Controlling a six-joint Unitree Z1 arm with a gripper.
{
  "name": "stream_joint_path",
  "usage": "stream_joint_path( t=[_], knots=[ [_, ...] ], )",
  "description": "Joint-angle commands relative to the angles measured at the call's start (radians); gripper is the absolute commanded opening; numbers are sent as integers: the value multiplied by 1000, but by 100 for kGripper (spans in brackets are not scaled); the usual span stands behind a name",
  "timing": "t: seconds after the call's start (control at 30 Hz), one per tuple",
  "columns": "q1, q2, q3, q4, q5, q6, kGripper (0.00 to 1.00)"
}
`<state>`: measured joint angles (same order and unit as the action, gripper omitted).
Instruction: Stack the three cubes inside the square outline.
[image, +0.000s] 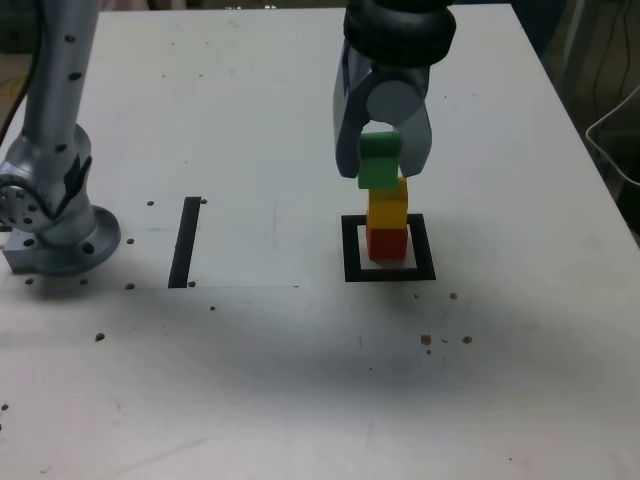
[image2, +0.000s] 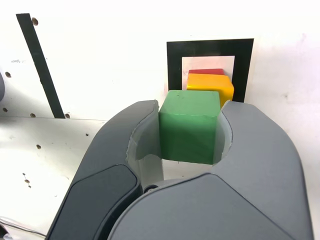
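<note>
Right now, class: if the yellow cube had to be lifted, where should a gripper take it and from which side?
By its two free upright faces, coming in from the side: the yellow cube sits on the red cube, and the green cube is above its top.

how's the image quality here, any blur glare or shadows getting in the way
Exterior view: soft and slightly grainy, a broad shadow falls across the table in front of the square outline. Wrist view: sharp on the green cube, table top bright and washed out, gripper fills the foreground.
</note>
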<state>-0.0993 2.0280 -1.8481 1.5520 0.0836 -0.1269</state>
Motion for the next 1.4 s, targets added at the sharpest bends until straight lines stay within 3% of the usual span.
stream_joint_path(
  t=[0.0,0.43,0.63,0.77,1.2,1.37],
  knots=[
    [-2,6,-9,10,3,3,14],
    [-2,20,-10,-2,2,11,14],
    [-2,20,-8,-3,-4,12,18],
    [-2,23,-5,-3,-12,12,30],
    [-2,22,6,-13,-8,20,95],
    [-2,16,12,-12,-2,20,99]
  ],
)
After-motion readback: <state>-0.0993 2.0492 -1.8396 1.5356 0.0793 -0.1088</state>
